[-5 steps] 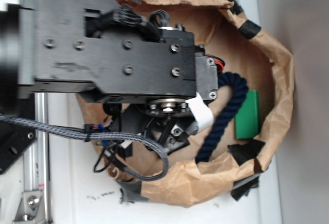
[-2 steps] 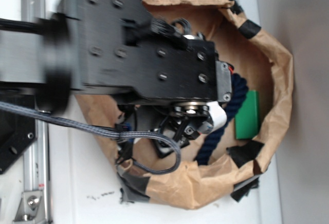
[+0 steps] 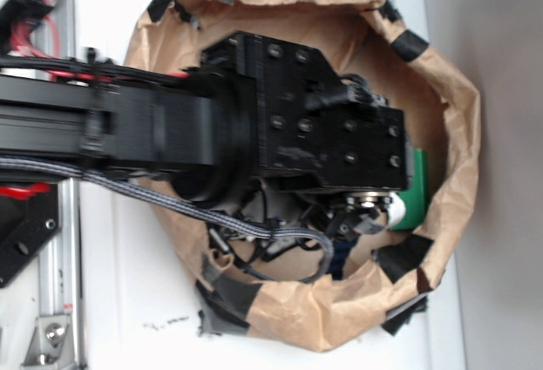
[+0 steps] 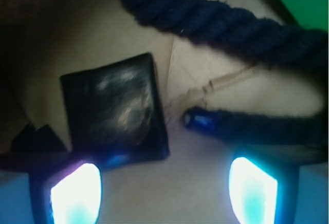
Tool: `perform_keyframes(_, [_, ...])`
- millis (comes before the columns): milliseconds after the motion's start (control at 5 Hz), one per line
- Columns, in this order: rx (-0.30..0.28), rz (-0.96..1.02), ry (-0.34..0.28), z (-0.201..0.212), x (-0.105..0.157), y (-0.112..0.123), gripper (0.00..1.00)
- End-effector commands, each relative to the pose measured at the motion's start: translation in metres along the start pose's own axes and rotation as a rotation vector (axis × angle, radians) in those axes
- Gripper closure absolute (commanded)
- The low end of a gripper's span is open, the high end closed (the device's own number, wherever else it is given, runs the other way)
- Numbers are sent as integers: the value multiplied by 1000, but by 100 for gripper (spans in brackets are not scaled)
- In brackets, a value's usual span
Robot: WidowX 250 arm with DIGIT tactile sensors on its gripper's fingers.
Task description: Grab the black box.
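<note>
The arm reaches from the left edge of the worktop (image 3: 102, 319) over a brown paper bag (image 3: 458, 115) whose rim is rolled down and patched with black tape, forming an open bowl. In the exterior view the arm body covers most of the bag interior, so the wrist view is the reference for the contents.

Contents of the bag:
- The black box (image 4: 114, 106) lies flat on the paper floor, rotated slightly, its glossy top face showing. It is hidden under the arm in the exterior view.
- The navy rope (image 4: 226, 23) curves across the floor beyond the box, and one capped end (image 4: 198, 120) lies just beside the box's right edge, apparently not touching it.
- The green box (image 3: 415, 192) lies against the bag wall on the far side from the arm base.

The gripper (image 4: 163, 185) looks down with its jaws released and spread wide. The left fingertip (image 4: 74, 188) sits at the near edge of the box, while the right fingertip (image 4: 253, 185) is well clear, beyond the rope end. In this judgement the box is off-centre in the opening; the jaws must shift toward the box so that both fingers straddle it and the rope end stays outside the grip.
</note>
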State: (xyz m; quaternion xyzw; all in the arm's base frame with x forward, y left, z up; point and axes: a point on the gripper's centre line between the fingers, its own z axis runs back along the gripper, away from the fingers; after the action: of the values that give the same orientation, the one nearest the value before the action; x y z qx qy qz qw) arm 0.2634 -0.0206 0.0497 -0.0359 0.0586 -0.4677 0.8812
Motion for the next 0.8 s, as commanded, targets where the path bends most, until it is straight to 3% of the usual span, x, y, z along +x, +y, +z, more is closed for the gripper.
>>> perform_keyframes(0, [-2, -160, -94, 5, 26, -35, 0])
perform_keyframes(200, [-46, -192, -135, 7, 30, -53, 0])
perform_keyframes(600, [-4, -122, -132, -14, 42, -53, 0])
